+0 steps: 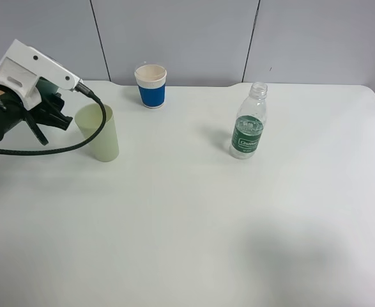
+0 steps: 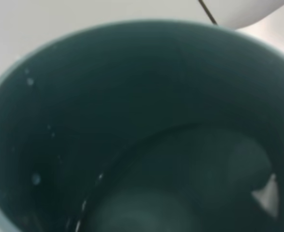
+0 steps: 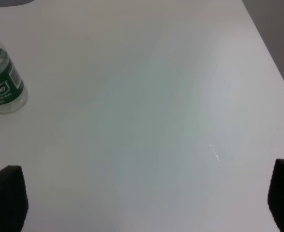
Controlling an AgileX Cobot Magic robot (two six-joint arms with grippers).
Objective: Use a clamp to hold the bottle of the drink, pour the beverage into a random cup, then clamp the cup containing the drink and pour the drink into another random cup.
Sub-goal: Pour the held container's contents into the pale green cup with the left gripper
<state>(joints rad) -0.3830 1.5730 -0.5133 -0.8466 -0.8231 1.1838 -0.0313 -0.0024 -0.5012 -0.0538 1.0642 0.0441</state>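
Green cup (image 1: 101,137) just beside left pincer (image 1: 63,119), bottle (image 1: 248,125) well apart

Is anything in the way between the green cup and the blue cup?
Nothing I can see. The table between the green cup and the blue cup is bare, and the bottle stands off to the right.

Bright, even light on the white counter (image 1: 193,230); grey wall panels (image 1: 174,35) along the top, split by dark seams (image 1: 99,38).

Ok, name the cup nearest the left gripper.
The dark green cup, held in the left gripper; the blue cup stands apart at the back.
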